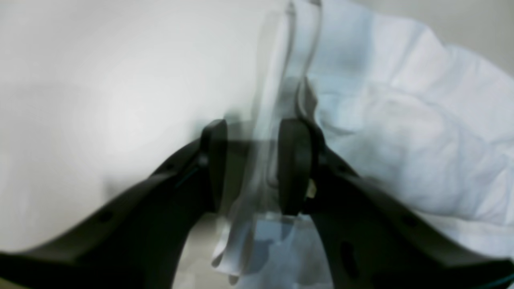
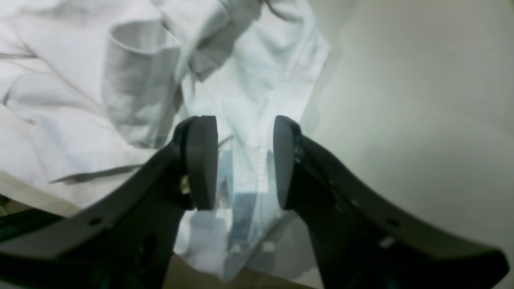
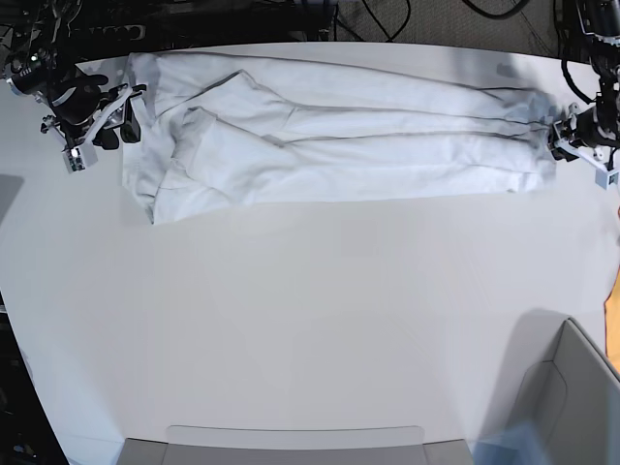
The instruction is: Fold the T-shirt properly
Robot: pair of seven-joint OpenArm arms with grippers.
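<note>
The white T-shirt (image 3: 339, 145) lies stretched in a long wrinkled band across the far part of the white table (image 3: 291, 310). My right gripper (image 3: 124, 111) is at the shirt's left end. In the right wrist view its jaws (image 2: 245, 160) stand apart, with a hemmed edge of the T-shirt (image 2: 60, 92) lying between the pads. My left gripper (image 3: 562, 138) is at the shirt's right end. In the left wrist view it (image 1: 253, 164) is open, and a blurred strip of the T-shirt (image 1: 421, 132) runs through the gap.
A grey bin (image 3: 562, 397) stands at the near right corner. A low grey tray edge (image 3: 291, 436) runs along the front of the table. Something orange (image 3: 614, 320) shows at the right border. Dark cables and stands line the far edge.
</note>
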